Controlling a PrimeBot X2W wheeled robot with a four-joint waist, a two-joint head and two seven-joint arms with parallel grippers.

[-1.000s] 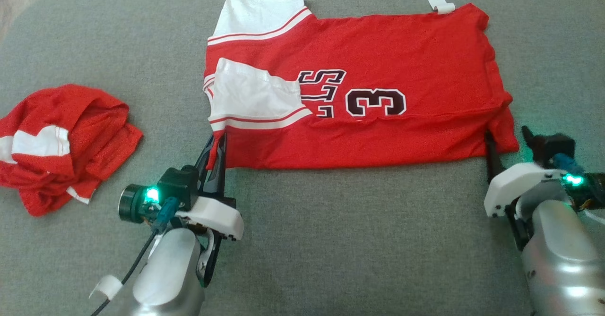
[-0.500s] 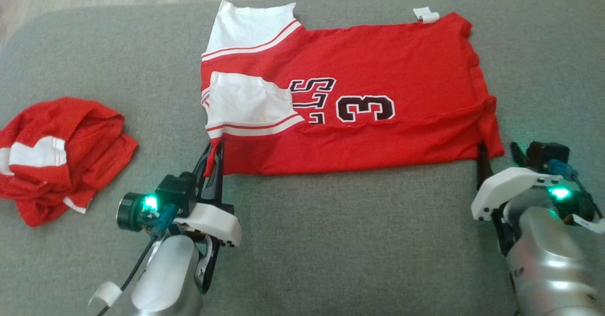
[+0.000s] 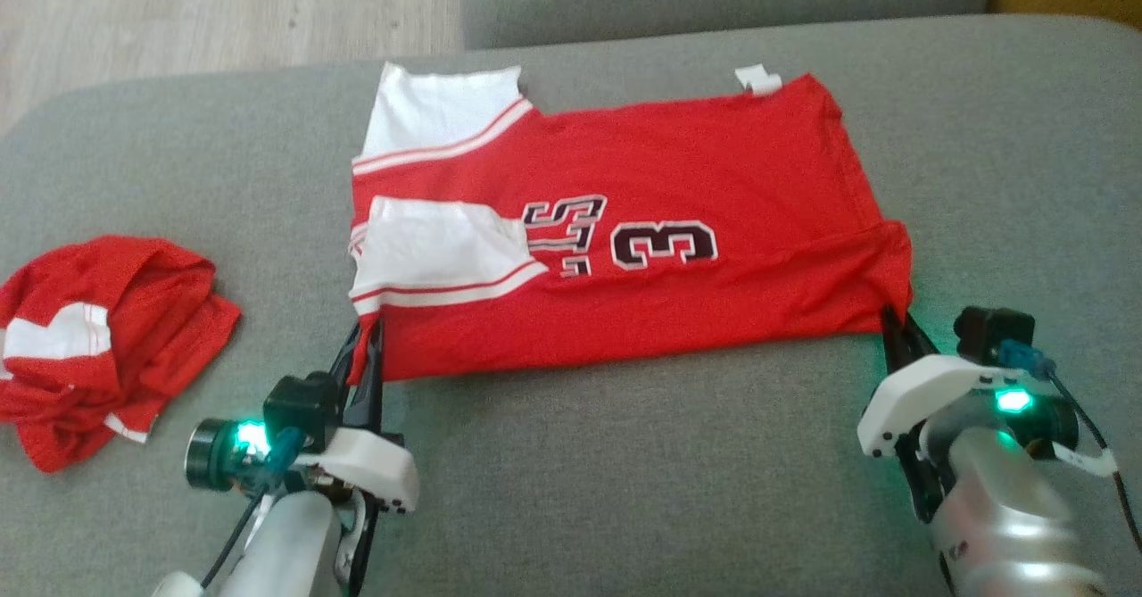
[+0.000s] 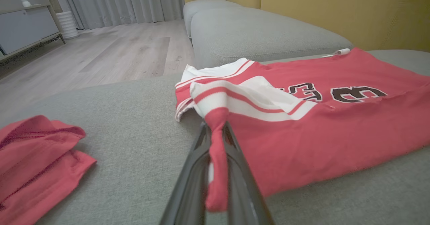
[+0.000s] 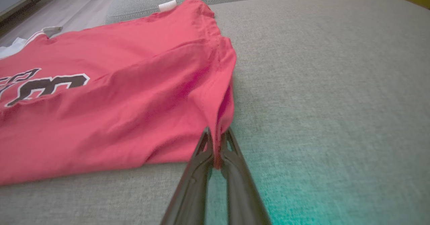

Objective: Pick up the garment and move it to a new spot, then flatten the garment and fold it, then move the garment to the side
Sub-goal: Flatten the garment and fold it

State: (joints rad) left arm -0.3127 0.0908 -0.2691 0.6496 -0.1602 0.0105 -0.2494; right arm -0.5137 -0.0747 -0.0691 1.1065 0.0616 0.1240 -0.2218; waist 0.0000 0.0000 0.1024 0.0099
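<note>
Garment (image 3: 642,178) is a red jersey with white sleeves and a dark 3 on it. It's spread fairly flat across the middle of the grey sofa cushion (image 3: 624,454), with its near long edge flipped over on itself and one white sleeve (image 3: 437,244) lying on top at the left end. Both arms reach in low from the near side, silvery forearms angled up and away, fingers pointing toward the far side. Left gripper (image 3: 368,338) sits at the near-left corner of the garment, clenched on a bunched bit of red-and-white cuff. In the left wrist view the cloth runs right down between the two dark fingers (image 4: 189,184). Right gripper (image 3: 895,322) leans a little to the left and is pinched on the near-right corner, and the right wrist view shows the red hem squeezed between its tips. Both corners look slightly lifted off the cushion. Way over on the left sits a crumpled red pile (image 3: 98,329), well apart from the jersey. A small white tag (image 3: 758,79) pokes out at the far edge.
</note>
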